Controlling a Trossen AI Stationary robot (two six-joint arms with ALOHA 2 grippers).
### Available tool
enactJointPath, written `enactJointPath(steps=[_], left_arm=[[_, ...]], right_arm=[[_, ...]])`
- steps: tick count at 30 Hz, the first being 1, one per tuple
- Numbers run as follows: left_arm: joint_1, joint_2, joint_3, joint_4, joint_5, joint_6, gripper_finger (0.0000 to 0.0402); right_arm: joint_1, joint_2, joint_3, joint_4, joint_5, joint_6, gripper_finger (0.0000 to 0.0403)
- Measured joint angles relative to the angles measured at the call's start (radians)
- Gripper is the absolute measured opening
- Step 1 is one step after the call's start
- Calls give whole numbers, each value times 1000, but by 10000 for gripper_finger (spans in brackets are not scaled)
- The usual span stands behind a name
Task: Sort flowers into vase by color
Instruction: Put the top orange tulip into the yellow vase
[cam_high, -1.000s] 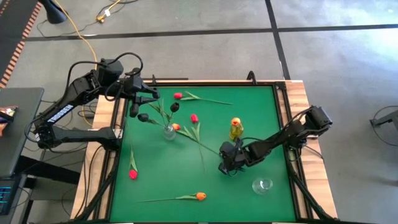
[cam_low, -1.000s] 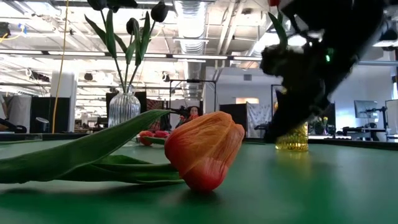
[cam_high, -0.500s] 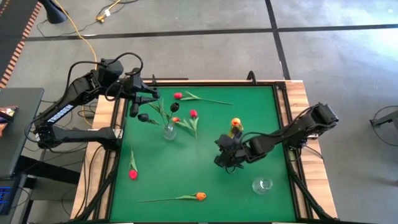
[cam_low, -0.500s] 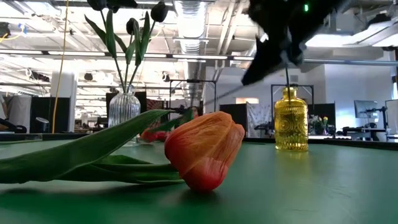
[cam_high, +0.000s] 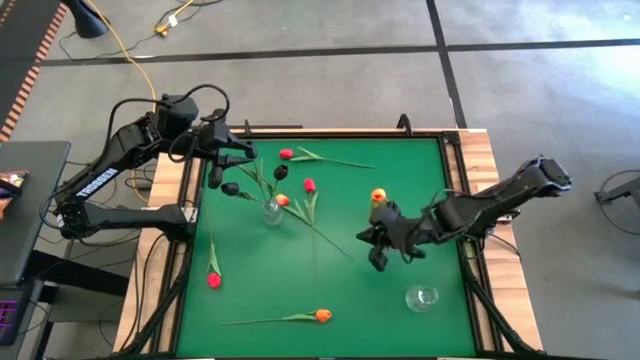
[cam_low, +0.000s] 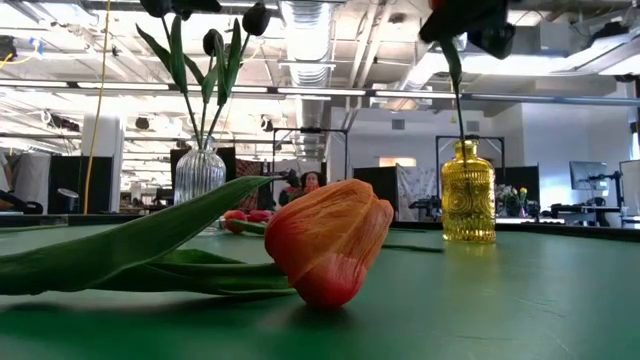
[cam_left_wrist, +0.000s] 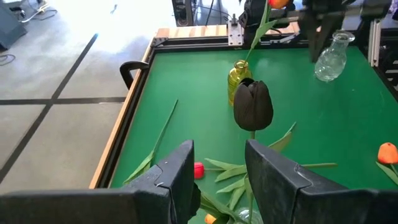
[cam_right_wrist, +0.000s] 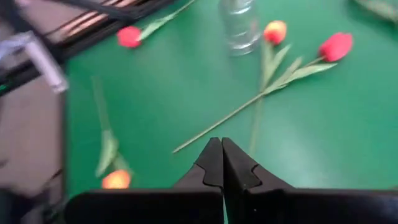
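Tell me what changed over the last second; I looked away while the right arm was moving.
The right claw, shut and empty, rose up beside the yellow vase, which has the orange tulip standing in it. The left claw and the black tulips' clear vase stayed put, but two of the flowers lying near that vase shifted.

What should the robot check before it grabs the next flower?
1. Right gripper empty: ok, shut on nothing.
2. Orange tulip in the yellow vase: ok, its stem stands inside.
3. Black tulips in the ribbed vase: ok.
4. Small clear vase ready: ok, upright with no flower in it.
5. Red tulips sorted: not ok, three lie on the mat.
6. Left gripper out of the way: ok, open beside the black tulips.
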Motion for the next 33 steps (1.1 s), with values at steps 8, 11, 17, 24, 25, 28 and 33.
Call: enactJointPath(steps=[8, 11, 17, 24, 25, 28, 33], left_arm=[[0, 0, 0, 1, 0, 6, 132], [0, 0, 0, 0, 2, 6, 132], [0, 0, 0, 0, 5, 5, 132], [0, 0, 0, 0, 5, 6, 132], [0, 0, 0, 0, 5, 6, 132], [0, 0, 0, -1, 7, 6, 132], [0, 0, 0, -16, 25, 6, 132]], right_arm=[[43, 32, 1, -89, -165, -23, 49], [64, 101, 0, -118, -153, -38, 51], [73, 248, 0, -86, -151, -41, 54], [69, 364, -1, -17, -132, 12, 56], [67, 379, -1, 3, -120, 12, 56], [52, 419, -1, 69, -106, 12, 56], [46, 459, -1, 162, -49, 12, 57]])
